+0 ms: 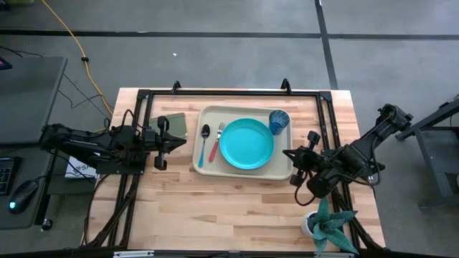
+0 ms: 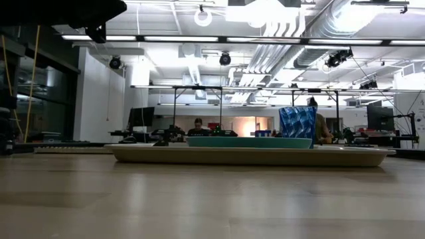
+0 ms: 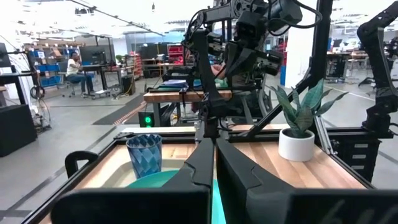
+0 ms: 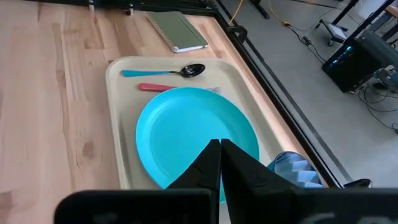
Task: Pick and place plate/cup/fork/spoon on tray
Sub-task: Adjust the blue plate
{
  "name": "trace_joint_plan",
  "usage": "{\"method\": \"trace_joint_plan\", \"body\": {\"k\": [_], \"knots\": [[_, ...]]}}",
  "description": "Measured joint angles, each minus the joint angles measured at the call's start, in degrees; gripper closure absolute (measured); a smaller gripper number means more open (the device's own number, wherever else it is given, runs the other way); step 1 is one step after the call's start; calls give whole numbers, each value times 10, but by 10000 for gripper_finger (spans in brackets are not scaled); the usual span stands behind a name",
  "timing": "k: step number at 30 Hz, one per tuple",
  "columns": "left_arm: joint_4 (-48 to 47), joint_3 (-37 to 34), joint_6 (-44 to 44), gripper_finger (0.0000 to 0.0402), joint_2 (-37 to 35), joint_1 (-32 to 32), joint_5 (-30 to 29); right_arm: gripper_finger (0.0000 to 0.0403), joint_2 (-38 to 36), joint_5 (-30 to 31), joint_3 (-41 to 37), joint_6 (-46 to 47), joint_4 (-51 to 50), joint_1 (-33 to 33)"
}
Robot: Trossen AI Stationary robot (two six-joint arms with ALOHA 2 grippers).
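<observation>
My working surface is a pale wooden plank bench [image 1: 237, 201] framed by black rails, standing on grey concrete floor; the low view looks across it into an open workshop with ceiling ducts, strip lights and a seated person [image 2: 197, 126] at far desks. I count one large beige rectangular plastic tray [image 1: 208, 166], holding one round flat turquoise plastic plate [image 1: 247, 143], one small translucent blue cup [image 1: 279, 120] at its far right corner, and one blue-handled metal spoon [image 1: 204, 145] beside one red-handled metal fork [image 1: 216, 141], left of the plate. One olive-green flat rectangle [image 1: 177, 122] lies beside the tray; one potted spiky plant [image 1: 328, 226] stands near right. Left hand [image 1: 159, 142] and right hand [image 1: 293, 168]: fingers pressed together, holding nothing, flanking the tray. No writing I can read.
</observation>
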Motion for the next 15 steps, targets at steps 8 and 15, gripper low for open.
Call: {"method": "trace_joint_plan", "body": {"k": [8,15], "knots": [[-7,0,0,401,0,0,0,403,0,0,0,12,-1,0],[-10,0,-4,401,0,0,-4,403,0,4,0,59,-27,-24]]}}
